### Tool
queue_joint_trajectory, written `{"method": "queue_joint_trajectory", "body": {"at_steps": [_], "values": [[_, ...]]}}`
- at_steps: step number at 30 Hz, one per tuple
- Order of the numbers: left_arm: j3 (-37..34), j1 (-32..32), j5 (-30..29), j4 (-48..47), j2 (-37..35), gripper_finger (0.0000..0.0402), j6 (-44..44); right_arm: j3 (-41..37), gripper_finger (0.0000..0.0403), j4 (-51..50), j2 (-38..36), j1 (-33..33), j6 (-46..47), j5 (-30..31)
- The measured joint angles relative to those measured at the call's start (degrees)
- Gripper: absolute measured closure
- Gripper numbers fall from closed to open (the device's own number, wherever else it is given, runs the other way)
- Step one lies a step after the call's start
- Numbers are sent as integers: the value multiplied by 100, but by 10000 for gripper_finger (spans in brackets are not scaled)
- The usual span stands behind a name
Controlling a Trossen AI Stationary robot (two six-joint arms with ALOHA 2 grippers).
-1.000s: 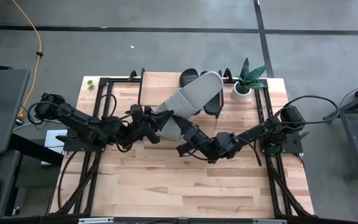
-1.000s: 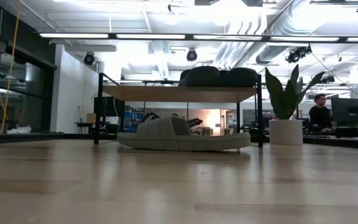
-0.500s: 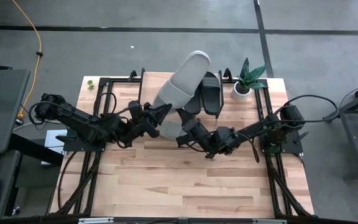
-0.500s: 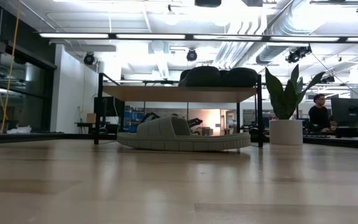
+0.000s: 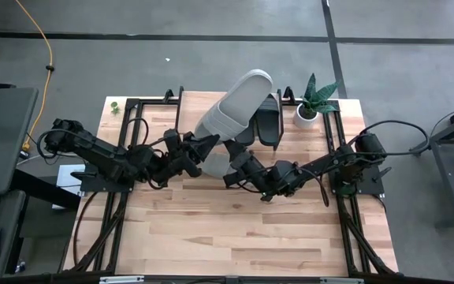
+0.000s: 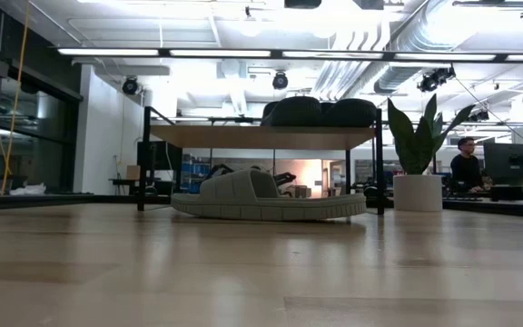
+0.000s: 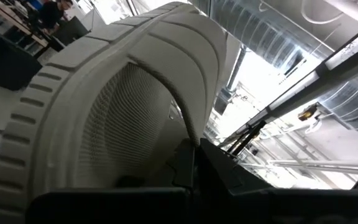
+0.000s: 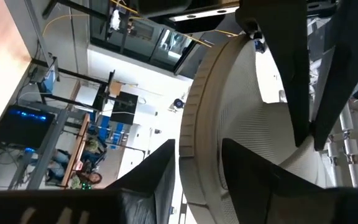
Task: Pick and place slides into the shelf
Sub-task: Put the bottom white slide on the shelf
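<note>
Grey slide (image 5: 233, 106) is lifted off the bench (image 5: 211, 229), tilted, heel end up over the shelf (image 5: 203, 101) at the far edge. My left pincer (image 5: 203, 147) is pressed together on its near end; in the left wrist view the strap is right above my fingers. My right pincer (image 5: 233, 162) pinches the same slide from the other side, half spread, the sole rim between my fingers (image 8: 151, 180). Two black slides (image 5: 268, 122) sit on the shelf, partly under the raised one; in the low view they show as dark humps (image 6: 320, 112) on the board. Second grey slide (image 6: 266, 202) lies flat on the bench below the shelf. Potted plant (image 5: 310, 106) stands just beside the shelf.
</note>
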Motion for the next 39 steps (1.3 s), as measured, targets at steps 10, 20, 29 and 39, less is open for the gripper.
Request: {"method": "queue_joint_trajectory", "body": {"at_steps": [10,20,29,39], "values": [[0,0,54,11,4,401,-6,0,281,52,0,-2,-111,-94],[-2,2,128,-11,11,401,-3,0,390,56,0,0,-91,7],[-2,4,357,-227,9,374,320,0,398,55,0,2,189,85],[-7,-11,708,-265,15,226,906,2,401,67,0,-13,381,256]]}}
